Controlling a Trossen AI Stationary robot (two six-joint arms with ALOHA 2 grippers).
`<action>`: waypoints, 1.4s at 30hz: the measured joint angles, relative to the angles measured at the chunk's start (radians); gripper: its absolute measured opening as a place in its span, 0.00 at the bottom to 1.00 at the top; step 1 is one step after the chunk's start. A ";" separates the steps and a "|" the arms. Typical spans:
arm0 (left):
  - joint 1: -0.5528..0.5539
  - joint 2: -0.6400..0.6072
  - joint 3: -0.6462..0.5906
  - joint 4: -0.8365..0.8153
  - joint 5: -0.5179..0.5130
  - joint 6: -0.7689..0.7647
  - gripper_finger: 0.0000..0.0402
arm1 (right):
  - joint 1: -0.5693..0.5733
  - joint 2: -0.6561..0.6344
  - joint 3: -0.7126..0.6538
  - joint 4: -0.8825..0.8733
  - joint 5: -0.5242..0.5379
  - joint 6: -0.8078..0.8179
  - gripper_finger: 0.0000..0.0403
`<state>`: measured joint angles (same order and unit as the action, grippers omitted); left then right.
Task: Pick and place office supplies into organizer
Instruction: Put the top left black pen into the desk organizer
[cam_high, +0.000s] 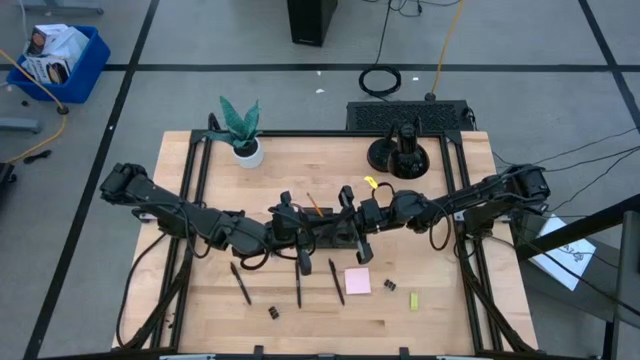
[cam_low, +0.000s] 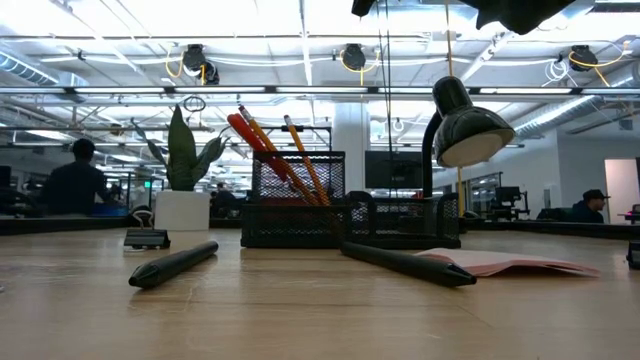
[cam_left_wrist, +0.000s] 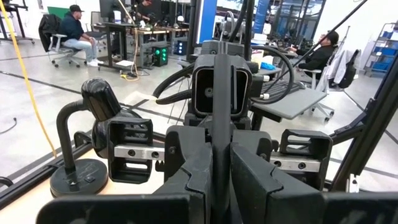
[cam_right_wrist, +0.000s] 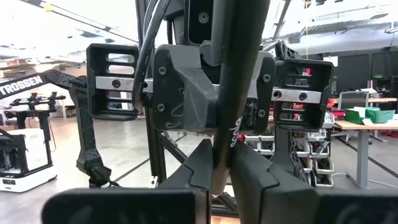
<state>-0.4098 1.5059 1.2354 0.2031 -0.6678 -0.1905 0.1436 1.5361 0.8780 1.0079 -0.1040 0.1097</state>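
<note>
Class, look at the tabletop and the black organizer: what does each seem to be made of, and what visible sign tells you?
Tabletop: likely wood, pale with a low sheen; plank seams and grain show.
Organizer: apparently black metal mesh, matte; light shows through a fine grid in its walls.

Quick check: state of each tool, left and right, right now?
Left tool: part open around a slim black pen.
Right tool: shut on the same slim black pen, mid-handover above the table.
</note>
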 joint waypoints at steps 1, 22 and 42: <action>0.000 0.000 0.000 0.000 0.000 0.000 0.13 | 0.000 0.000 0.000 -0.001 0.000 -0.002 0.06; -0.046 -0.035 0.001 0.006 -0.126 0.089 0.13 | 0.000 -0.007 0.000 -0.190 0.106 -0.050 0.06; -0.043 -0.048 0.001 -0.179 -0.146 -0.025 0.13 | -0.005 -0.009 -0.001 -0.502 0.188 -0.157 0.06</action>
<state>-0.4530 1.4578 1.2366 0.0242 -0.8139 -0.2157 0.1383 1.5272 0.8772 0.5057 0.0837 -0.0475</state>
